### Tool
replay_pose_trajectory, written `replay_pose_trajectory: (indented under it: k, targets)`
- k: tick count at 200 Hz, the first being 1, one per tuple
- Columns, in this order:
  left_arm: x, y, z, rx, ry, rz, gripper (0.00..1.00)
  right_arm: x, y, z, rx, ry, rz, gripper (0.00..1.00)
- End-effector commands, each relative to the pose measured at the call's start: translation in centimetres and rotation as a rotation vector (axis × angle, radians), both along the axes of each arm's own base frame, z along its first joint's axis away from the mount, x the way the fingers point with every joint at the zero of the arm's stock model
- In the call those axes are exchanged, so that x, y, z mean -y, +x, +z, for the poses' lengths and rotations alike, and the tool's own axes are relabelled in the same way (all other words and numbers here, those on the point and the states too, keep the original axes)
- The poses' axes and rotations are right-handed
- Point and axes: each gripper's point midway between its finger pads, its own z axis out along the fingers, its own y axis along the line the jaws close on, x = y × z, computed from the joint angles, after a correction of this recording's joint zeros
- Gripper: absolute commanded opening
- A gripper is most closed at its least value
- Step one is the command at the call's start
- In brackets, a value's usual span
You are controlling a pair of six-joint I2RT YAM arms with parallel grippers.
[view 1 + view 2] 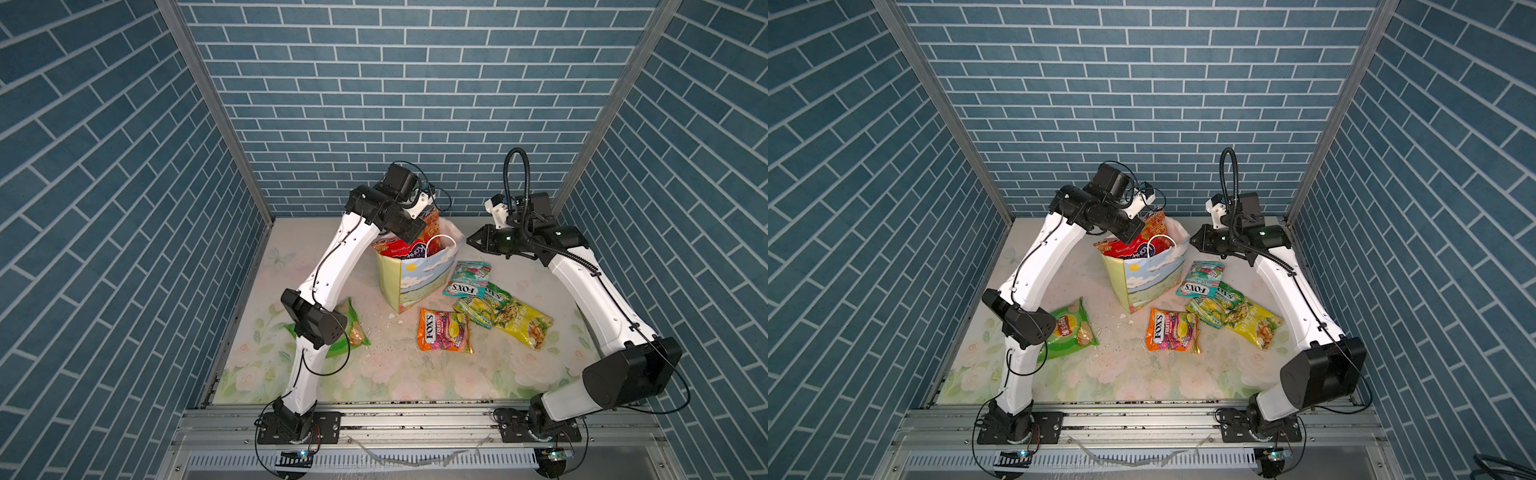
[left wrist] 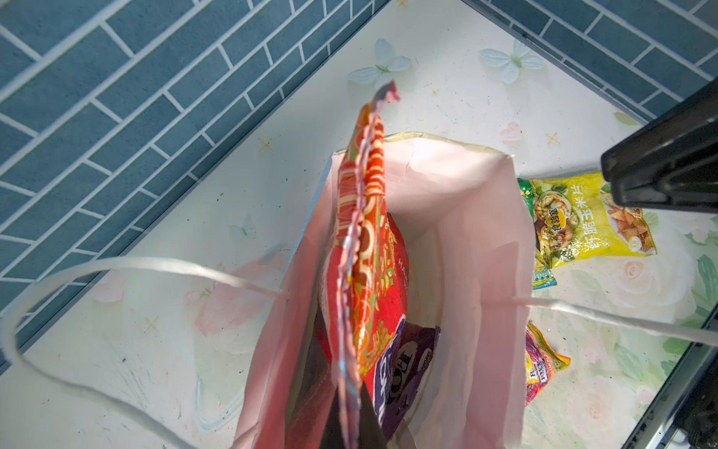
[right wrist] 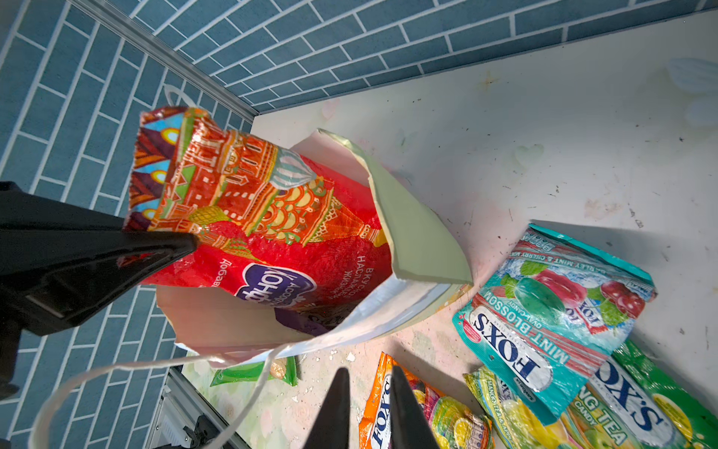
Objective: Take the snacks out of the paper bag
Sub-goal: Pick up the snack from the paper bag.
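Mostly hidden | purple packet (image 2: 415, 350) behind red bag (image 3: 272, 217) | left gripper (image 3: 186, 245) pinching red bag

A pale tabletop printed with faded roses and green leaves (image 1: 415, 374) is enclosed on three sides by blue brick-patterned wall panels (image 1: 415, 104), which meet at slanting aluminium posts (image 1: 218, 116). Small white crumbs (image 1: 392, 316) lie scattered near its middle. A ribbed aluminium rail (image 1: 415, 424) runs along its front edge.
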Motion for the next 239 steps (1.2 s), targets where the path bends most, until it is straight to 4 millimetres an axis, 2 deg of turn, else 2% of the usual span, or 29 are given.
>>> replay_pose_trajectory:
  k: [1,59,174,239]
  targets:
    - [0.1,0.1,8.4,0.22,-0.154,0.007,0.0,-0.2,0.4,0.4,0.021,-0.016,0.011,0.2]
    - [-0.6,-0.1,10.8,0.281,-0.188,0.034,0.0,-0.2,0.4,0.5,0.023,-0.015,0.012,0.2]
    - [-1.9,-1.9,15.5,0.382,-0.251,0.039,0.0,-0.7,-0.6,0.8,0.031,-0.017,0.024,0.18]
    - [-3.1,-2.6,19.6,0.512,-0.292,0.051,0.0,-0.8,-1.1,0.9,0.037,-0.018,0.028,0.18]
